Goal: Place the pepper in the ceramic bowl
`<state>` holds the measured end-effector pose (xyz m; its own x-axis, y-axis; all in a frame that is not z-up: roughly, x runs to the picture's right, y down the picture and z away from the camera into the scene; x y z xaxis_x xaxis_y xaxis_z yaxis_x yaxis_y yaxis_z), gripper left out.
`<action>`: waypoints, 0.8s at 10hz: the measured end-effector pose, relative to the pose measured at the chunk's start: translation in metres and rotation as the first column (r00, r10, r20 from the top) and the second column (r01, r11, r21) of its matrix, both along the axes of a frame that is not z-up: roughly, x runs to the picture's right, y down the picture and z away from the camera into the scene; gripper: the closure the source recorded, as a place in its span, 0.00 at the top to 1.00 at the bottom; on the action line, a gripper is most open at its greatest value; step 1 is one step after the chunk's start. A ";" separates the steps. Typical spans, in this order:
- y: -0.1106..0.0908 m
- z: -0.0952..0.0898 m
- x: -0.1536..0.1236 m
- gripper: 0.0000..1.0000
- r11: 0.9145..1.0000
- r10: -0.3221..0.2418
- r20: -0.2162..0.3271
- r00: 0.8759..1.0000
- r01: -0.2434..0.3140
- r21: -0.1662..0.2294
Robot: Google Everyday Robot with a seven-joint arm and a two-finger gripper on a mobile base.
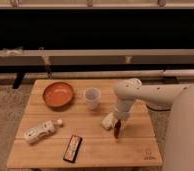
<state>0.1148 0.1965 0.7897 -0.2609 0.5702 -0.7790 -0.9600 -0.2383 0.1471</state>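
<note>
I find the gripper (119, 124) low over the right-centre of the table (135, 150), clenched on the pepper (117, 132), which hangs near upright at the boards; contact with the wood I cannot tell. A white lump (108, 121) lies just beside it, left. The white cup (92, 98) stands between this spot and the ceramic bowl (58, 94) at back left. A black-and-orange bar (73, 148) and a white bottle (39, 132) lie front left, well apart.

Tbl (92, 142): bowl (58, 94), cup (92, 98), bottle (39, 131), bar (72, 148), lump (109, 121); pincer (118, 125) nips pepper (117, 132), right
</note>
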 end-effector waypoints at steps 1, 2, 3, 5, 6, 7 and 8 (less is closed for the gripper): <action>-0.015 -0.006 -0.016 0.00 1.000 -0.019 0.027 0.999 0.019 0.020; -0.032 -0.011 -0.036 0.00 0.998 -0.045 0.061 0.997 0.042 0.042; -0.042 -0.014 -0.051 0.00 0.997 -0.065 0.086 0.994 0.060 0.056; -0.067 -0.016 -0.097 0.00 0.989 -0.131 0.168 0.977 0.117 0.091; -0.077 -0.016 -0.115 0.00 0.985 -0.157 0.200 0.967 0.138 0.107; -0.088 -0.016 -0.140 0.00 0.978 -0.191 0.244 0.951 0.164 0.129; -0.100 -0.017 -0.162 0.00 0.970 -0.227 0.289 0.930 0.189 0.154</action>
